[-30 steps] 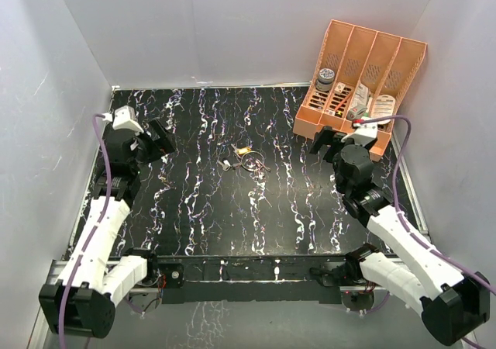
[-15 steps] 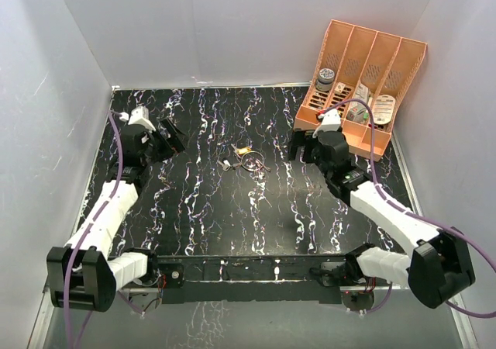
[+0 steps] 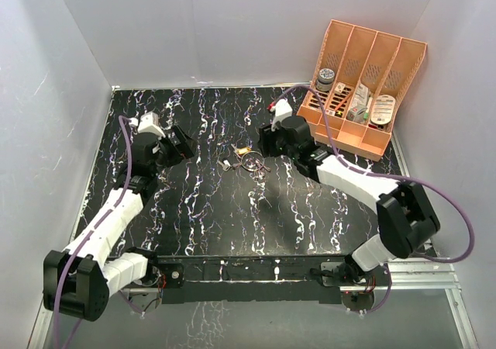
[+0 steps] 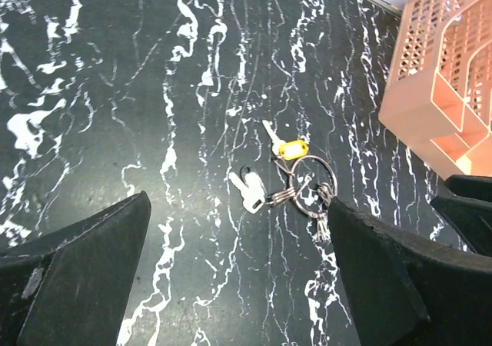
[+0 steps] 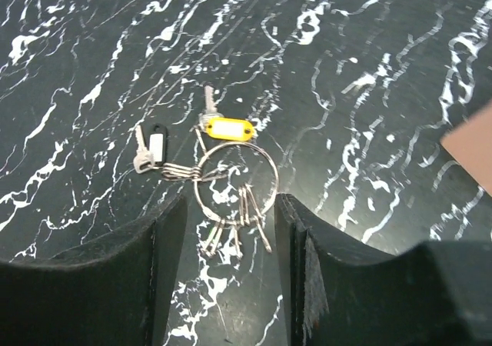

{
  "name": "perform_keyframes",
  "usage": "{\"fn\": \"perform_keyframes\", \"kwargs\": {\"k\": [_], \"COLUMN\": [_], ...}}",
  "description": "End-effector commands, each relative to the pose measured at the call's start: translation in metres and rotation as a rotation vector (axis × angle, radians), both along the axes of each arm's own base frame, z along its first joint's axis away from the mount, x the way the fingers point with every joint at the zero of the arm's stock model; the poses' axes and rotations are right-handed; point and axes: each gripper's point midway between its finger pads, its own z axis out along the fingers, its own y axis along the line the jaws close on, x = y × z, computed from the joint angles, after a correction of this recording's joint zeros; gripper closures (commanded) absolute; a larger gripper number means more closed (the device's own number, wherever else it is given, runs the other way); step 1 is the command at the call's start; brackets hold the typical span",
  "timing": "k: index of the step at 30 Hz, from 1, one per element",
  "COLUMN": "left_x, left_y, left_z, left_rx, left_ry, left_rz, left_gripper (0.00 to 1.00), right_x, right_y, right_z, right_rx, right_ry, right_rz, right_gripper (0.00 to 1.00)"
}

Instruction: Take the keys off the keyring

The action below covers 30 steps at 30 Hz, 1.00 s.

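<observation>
The keyring (image 3: pixel 249 160) lies flat in the middle of the black marbled table, a thin silvery ring (image 5: pixel 234 178). On it hang a yellow-tagged key (image 5: pixel 227 128), a black-and-white key (image 5: pixel 152 148) on a small link, and a bunch of slim silvery keys (image 5: pixel 238 227). My right gripper (image 5: pixel 231 207) hovers well above the table near the ring, jaws half narrowed and still apart. The ring's near half and the silvery keys lie well below the jaws. My left gripper (image 3: pixel 180 143) stands wide open to the left of the ring (image 4: pixel 307 178), holding nothing.
An orange divided organizer (image 3: pixel 360 93) leans in the far right corner, holding a grey-lidded jar (image 3: pixel 325 77) and other small items. Its corner shows in the left wrist view (image 4: pixel 446 77). White walls enclose the table on three sides.
My right arm has swung left from beside the organizer toward the keyring, and its jaws have narrowed. My left gripper has edged right toward the keys, still wide open.
</observation>
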Motion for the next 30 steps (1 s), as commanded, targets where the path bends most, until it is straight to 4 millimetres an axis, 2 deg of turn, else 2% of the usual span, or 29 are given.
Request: {"fn": "perform_keyframes", "kwargs": {"k": [1,4,6,11,13,14,16,23,30], "left_x": [-0.006,-0.008,-0.008,-0.013,-0.017,-0.019,-0.025,-0.032,-0.028], "left_y": [0.016,0.018,0.021,0.041,0.048,0.052,0.057,0.068,0.065], "left_z": [0.015,0.017,0.015,0.006,0.01,0.012,0.018,0.035,0.031], "left_rx": [-0.013,-0.015,-0.017,-0.025,-0.036,-0.043,-0.057,-0.042,-0.047], "left_ry": [-0.07,-0.075,-0.059,-0.011,-0.044,-0.066,-0.115,-0.176,-0.154], "left_rz": [0.086,0.097,0.117,0.251,0.281,0.299,0.316,0.356,0.345], "left_gripper": [0.01,0.01,0.01,0.01,0.01,0.01,0.01,0.01,0.01], "right_x": [0.013,0.013,0.007,-0.004,-0.008,-0.008,-0.01,-0.006,0.004], "right_y": [0.032,0.042,0.056,0.082,0.089,0.092,0.098,0.118,0.13], "right_z": [0.024,0.018,0.012,-0.021,-0.029,-0.041,-0.052,-0.07,-0.083], "right_rx": [0.018,0.012,0.008,-0.048,-0.073,-0.093,-0.115,-0.142,-0.216], "right_ry": [-0.073,-0.059,-0.046,0.017,0.021,0.038,0.05,0.066,0.074], "right_rz": [0.121,0.179,0.272,0.421,0.461,0.474,0.503,0.589,0.626], "right_gripper": [0.53,0.54,0.55,0.57,0.59,0.61,0.66,0.61,0.61]}}
